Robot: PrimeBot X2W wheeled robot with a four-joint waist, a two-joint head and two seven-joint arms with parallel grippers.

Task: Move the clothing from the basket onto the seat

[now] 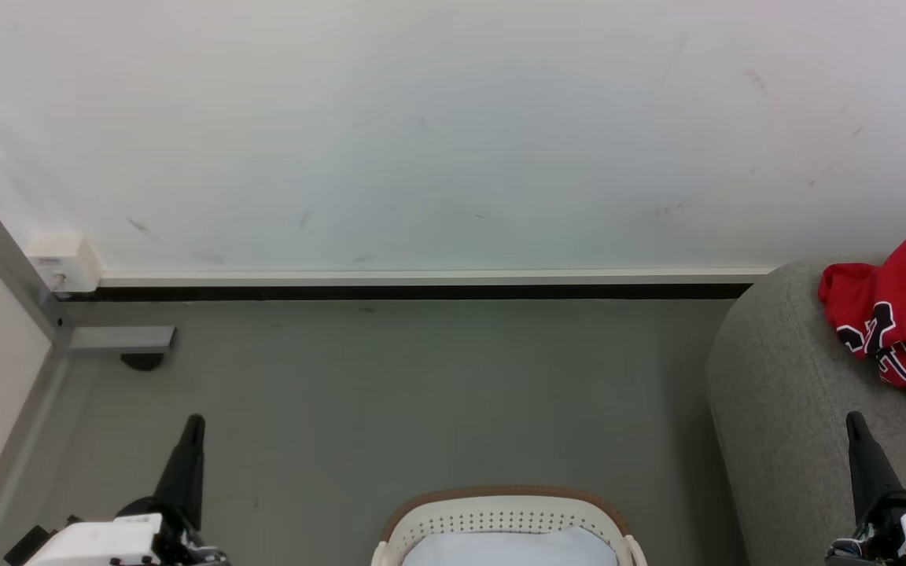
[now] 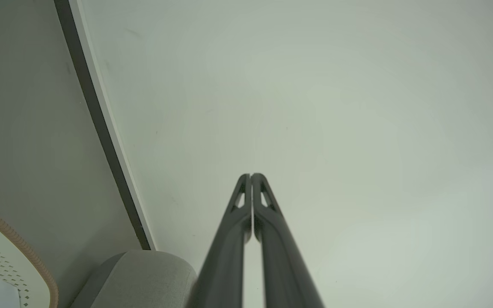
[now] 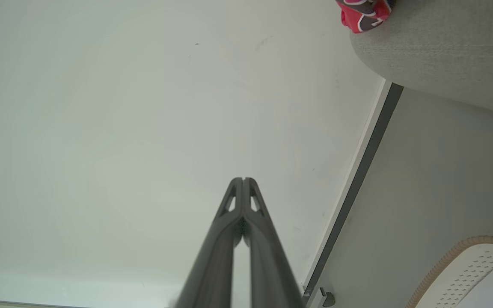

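Red jersey clothing (image 1: pixel 897 314) lies crumpled on the grey seat (image 1: pixel 783 409), just beyond our right pincer (image 1: pixel 854 418) and to its right, apart from its tip. We see that pincer's two dark fingers (image 3: pixel 233 239) pressed together, tips touching, and our left pincer (image 1: pixel 195 422) is drawn together the same way. Between the two pincers, nearer to us than their tips, sits the white basket (image 1: pixel 500 494) with a pale blue-white cloth (image 1: pixel 512 549) inside. Beyond both tips rises a pale wall (image 1: pixel 453 141).
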